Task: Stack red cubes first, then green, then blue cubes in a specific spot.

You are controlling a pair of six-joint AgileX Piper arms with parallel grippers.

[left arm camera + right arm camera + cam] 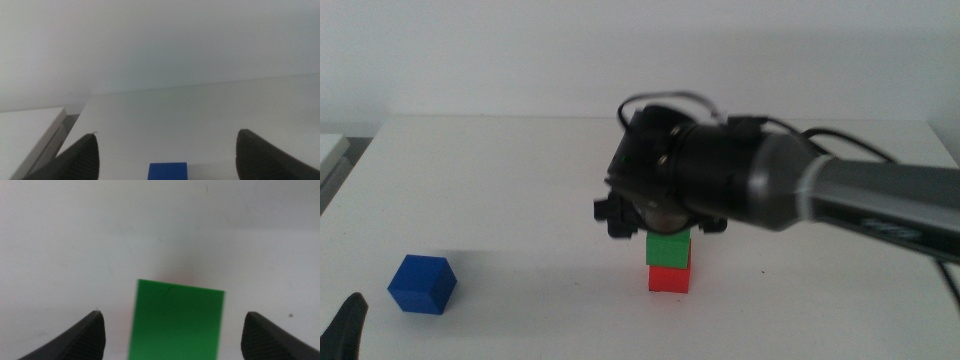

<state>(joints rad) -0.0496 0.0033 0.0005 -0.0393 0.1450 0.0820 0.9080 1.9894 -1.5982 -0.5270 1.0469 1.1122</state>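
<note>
The green cube sits on top of the red cube near the table's middle front. My right gripper hangs just above the green cube, coming in from the right. In the right wrist view the green cube lies between the wide-open jaws, which do not touch it; the red cube is hidden under it. The blue cube rests on the table at the front left. My left gripper waits at the bottom left, open, with the blue cube just ahead of its jaws.
A pale raised board lies at the table's left edge; it also shows in the left wrist view. The white table ends at a white wall behind.
</note>
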